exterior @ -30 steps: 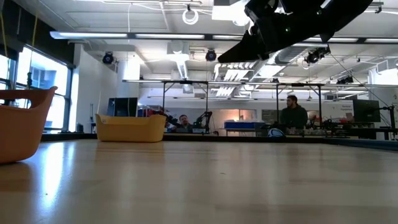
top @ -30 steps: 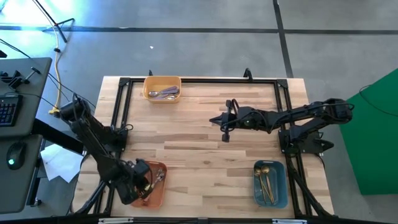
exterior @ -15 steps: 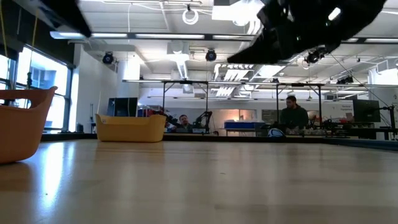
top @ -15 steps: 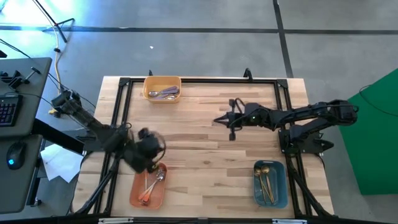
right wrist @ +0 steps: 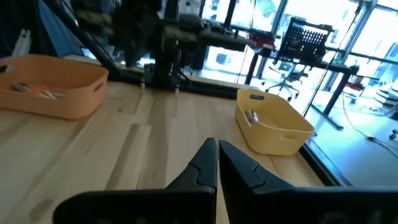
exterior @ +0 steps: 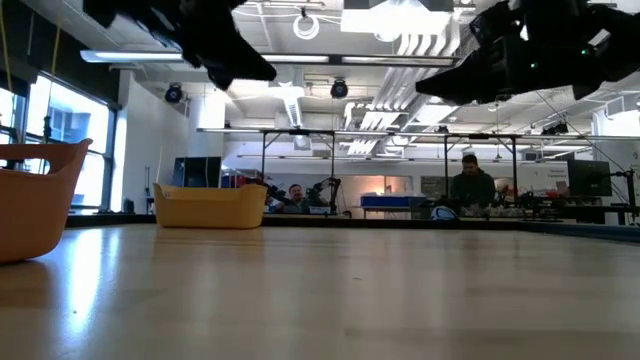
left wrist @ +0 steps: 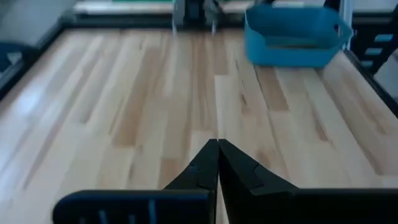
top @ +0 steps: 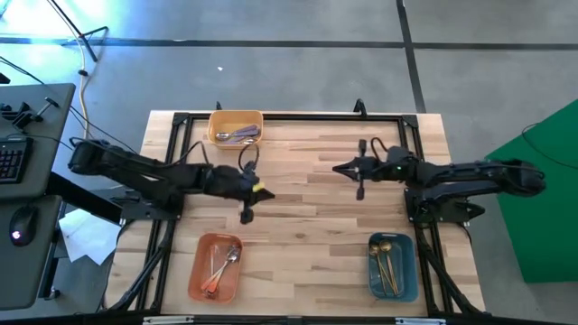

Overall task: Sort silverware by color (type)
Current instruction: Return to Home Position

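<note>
My left claw [top: 247, 215], centre-left, and right claw [top: 360, 190], centre-right, are pressed together, empty; I judge the spoons [top: 223, 263] light, stiff, slippery; grip mid-handle.

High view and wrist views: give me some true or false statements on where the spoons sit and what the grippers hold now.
The gold spoons lie in the blue bin. True.
The left gripper holds a spoon. False: its jaws are shut on nothing.
The yellow bin holds lavender-handled spoons. True.
The orange bin sits on the right arm's side. False: it sits on the left arm's side.
The right gripper has shut jaws. True.
</note>
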You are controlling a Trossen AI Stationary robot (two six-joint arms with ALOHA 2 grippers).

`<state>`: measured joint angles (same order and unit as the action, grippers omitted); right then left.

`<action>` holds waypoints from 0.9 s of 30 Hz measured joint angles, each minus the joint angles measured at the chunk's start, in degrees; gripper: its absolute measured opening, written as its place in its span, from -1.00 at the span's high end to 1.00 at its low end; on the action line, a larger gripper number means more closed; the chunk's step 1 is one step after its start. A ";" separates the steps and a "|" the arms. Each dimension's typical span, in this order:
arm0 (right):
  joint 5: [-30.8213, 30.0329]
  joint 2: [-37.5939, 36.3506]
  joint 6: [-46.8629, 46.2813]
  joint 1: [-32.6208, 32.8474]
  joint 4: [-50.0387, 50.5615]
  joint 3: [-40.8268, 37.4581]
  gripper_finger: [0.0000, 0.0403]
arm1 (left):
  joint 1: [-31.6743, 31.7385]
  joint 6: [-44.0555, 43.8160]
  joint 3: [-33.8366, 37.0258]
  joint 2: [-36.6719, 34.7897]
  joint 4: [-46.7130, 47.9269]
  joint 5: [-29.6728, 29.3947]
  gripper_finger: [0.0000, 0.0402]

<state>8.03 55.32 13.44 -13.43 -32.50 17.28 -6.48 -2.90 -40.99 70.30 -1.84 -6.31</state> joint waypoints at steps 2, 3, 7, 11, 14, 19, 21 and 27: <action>-0.03 -3.60 -0.55 -0.01 1.45 -1.34 1.00 | 2.42 2.23 2.66 0.04 -5.70 2.82 1.00; -0.24 -5.07 -0.56 -0.02 1.88 -1.78 1.00 | 3.57 3.07 4.04 -0.05 -8.23 3.84 1.00; -2.61 -11.17 -0.56 0.00 2.67 -4.43 1.00 | 7.31 4.62 8.94 -0.26 -17.39 8.04 1.00; -4.68 -16.11 -1.01 0.02 4.01 -6.84 1.00 | 10.25 5.27 12.80 -0.26 -24.03 12.85 1.00; -4.66 -19.01 -0.91 0.02 4.72 -8.59 1.00 | 12.35 5.82 15.33 -0.29 -28.86 15.34 1.00; -5.66 -23.08 -1.54 -1.05 5.35 -10.28 1.00 | 15.45 4.60 18.69 -2.75 -34.35 15.23 1.00; -5.84 -24.01 -2.07 -1.33 5.32 -10.75 1.00 | 16.33 5.26 19.93 -4.85 -34.33 15.20 1.00; -5.76 -25.76 -4.97 -1.31 5.06 -12.53 1.00 | 18.97 6.61 24.36 -13.00 -34.41 15.22 1.00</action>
<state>2.27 29.57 8.47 -14.74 -27.44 4.75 12.49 3.71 -16.64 57.30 -36.25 8.91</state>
